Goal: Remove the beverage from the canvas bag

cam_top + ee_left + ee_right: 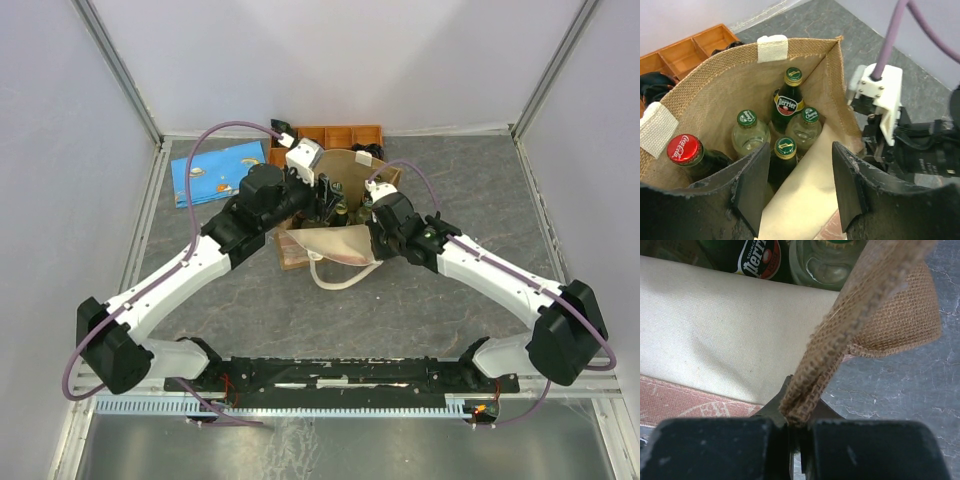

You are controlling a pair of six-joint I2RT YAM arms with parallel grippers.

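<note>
The canvas bag stands open at mid-table, its woven inside showing in the left wrist view. Several beverage bottles stand in it: a green Perrier, a red-capped Coca-Cola, two clear ones with green caps and a dark one with a green and gold cap. My left gripper hangs over the bag's mouth, open, with that dark bottle just off its left finger and the cream front panel below. My right gripper is shut on the bag's burlap rim, holding it to the right.
An orange compartmented tray sits right behind the bag, with a black object in it. A flat blue pouch lies at the back left. A cream handle loop droops onto the table in front of the bag.
</note>
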